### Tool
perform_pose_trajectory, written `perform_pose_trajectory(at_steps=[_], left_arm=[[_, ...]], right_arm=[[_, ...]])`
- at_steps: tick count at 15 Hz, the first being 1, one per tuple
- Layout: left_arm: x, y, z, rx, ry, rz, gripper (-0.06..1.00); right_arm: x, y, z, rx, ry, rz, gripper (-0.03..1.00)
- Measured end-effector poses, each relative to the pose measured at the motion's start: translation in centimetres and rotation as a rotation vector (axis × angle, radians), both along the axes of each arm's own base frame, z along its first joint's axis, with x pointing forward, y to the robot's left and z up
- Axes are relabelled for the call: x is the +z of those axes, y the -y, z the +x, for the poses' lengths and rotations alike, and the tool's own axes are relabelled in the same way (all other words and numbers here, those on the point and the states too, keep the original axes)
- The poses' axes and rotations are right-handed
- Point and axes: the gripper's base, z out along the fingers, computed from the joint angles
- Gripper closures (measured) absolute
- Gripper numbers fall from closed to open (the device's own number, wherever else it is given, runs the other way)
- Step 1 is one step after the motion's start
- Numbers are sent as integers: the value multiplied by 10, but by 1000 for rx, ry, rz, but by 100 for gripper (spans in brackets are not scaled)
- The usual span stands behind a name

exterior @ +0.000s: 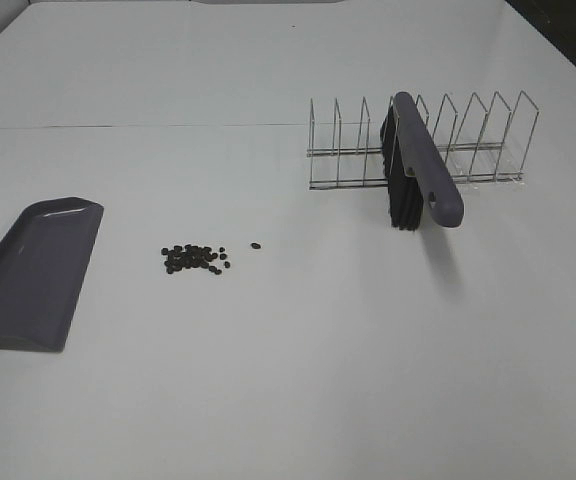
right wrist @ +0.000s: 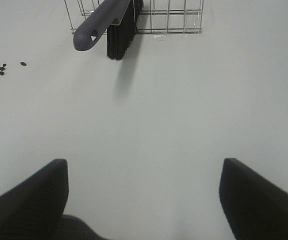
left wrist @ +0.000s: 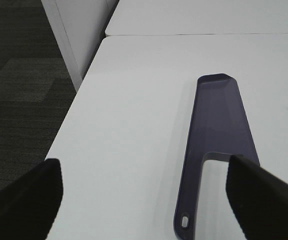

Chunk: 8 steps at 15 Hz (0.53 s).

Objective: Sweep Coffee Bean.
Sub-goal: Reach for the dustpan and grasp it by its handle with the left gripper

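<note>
A white desk (exterior: 298,380) fills the high view, and a thin seam crosses it toward 12 o'clock. A wire rack (exterior: 488,150) of upright loops stands at about 2 o'clock from the desk's middle, its long side parallel to the seam. Dark patterned carpet (left wrist: 19,90) lies past the desk's edge, beside a white panel (left wrist: 79,30).

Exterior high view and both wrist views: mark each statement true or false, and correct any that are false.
1. The brush is propped in the wire rack. True.
2. The coffee beans lie inside the dustpan. False: they lie on the table, apart from it.
3. One bean lies apart from the rest. True.
4. The right gripper holds the brush. False: it is open and empty, away from the brush.
</note>
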Motion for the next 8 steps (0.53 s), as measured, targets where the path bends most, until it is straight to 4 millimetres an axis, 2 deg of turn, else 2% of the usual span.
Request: perform_pose_trajectory(at_steps=[8], left_arm=[[0,0,0,0,0,0,13]], right_arm=[[0,0,0,0,0,0,20]])
